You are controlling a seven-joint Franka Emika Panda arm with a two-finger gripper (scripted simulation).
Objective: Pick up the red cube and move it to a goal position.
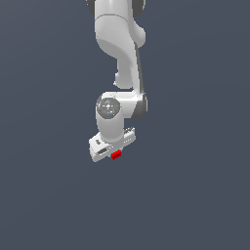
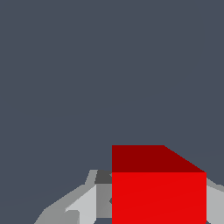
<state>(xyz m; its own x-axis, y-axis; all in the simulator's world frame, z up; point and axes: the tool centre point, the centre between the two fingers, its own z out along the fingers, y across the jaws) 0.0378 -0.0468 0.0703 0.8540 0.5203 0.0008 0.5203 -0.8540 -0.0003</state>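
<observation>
The red cube (image 1: pixel 116 155) is tiny and bright red, and it peeks out just below the white gripper hand (image 1: pixel 111 145) in the exterior view. In the wrist view the red cube (image 2: pixel 158 192) fills the space between the two grey fingers (image 2: pixel 98 199), which lie against its opposite sides. The gripper (image 2: pixel 158 205) is shut on the cube. In the exterior view the fingertips are hidden under the hand. I cannot tell from these views how high the cube is above the floor.
The white arm (image 1: pixel 119 44) reaches down from the top of the exterior view. A plain dark grey-blue surface (image 1: pixel 195 195) lies all around. No other object or goal marker shows.
</observation>
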